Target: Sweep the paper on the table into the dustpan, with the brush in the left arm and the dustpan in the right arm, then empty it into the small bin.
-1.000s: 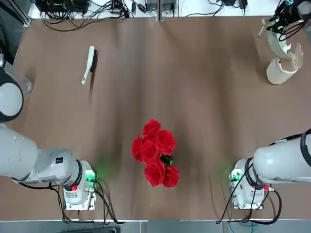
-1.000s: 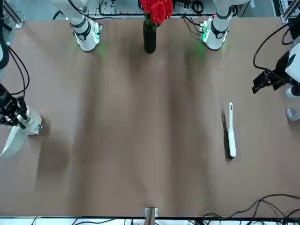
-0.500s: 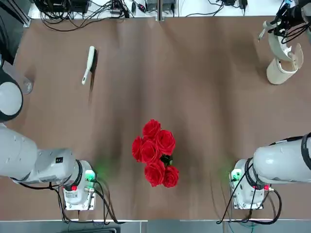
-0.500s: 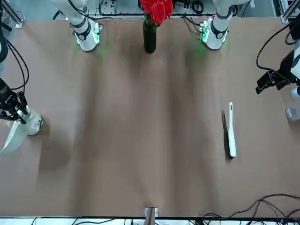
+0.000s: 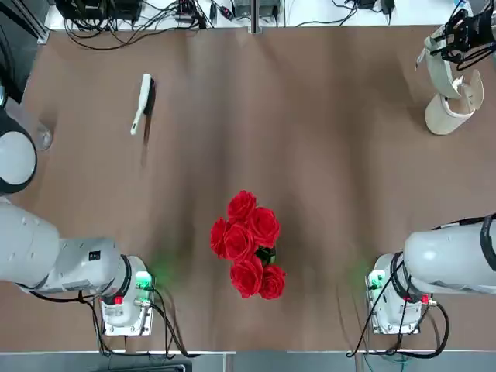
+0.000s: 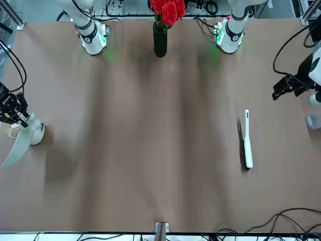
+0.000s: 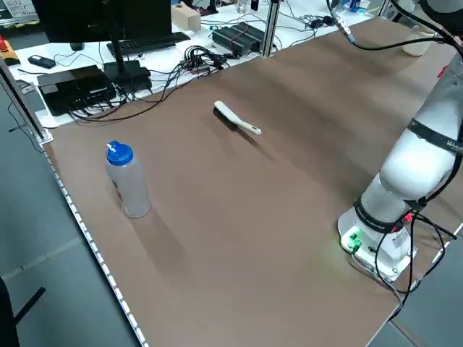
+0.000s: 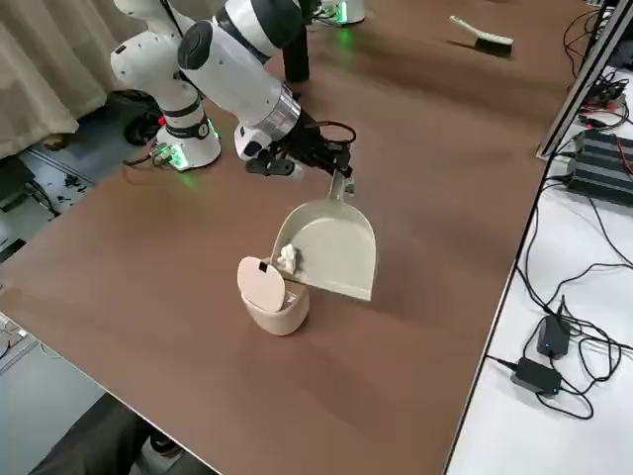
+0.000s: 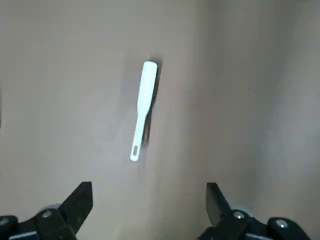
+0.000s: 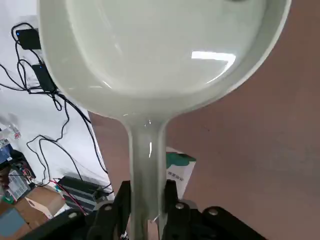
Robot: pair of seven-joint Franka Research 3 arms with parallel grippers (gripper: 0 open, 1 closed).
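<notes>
over the small bin (image 8: 275,309), only the right side view shows paper (image 8: 288,259).

Right gripper (image 5: 463,35): partly cut off by the top view's right edge. Dustpan (image 10: 150,65): rim cropped in the right wrist view. Small bin (image 8: 275,309): interior partly hidden by its lid (image 8: 262,285). Brush (image 9: 143,107): bristles mostly concealed beneath.

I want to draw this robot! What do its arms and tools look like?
Both arms are white and rounded, with dark bands. Green lights and a red bit glow near their bases, and black cables loop around. The left tool has black, blocky fingers with silvery screws. The right tool looks the same.
</notes>
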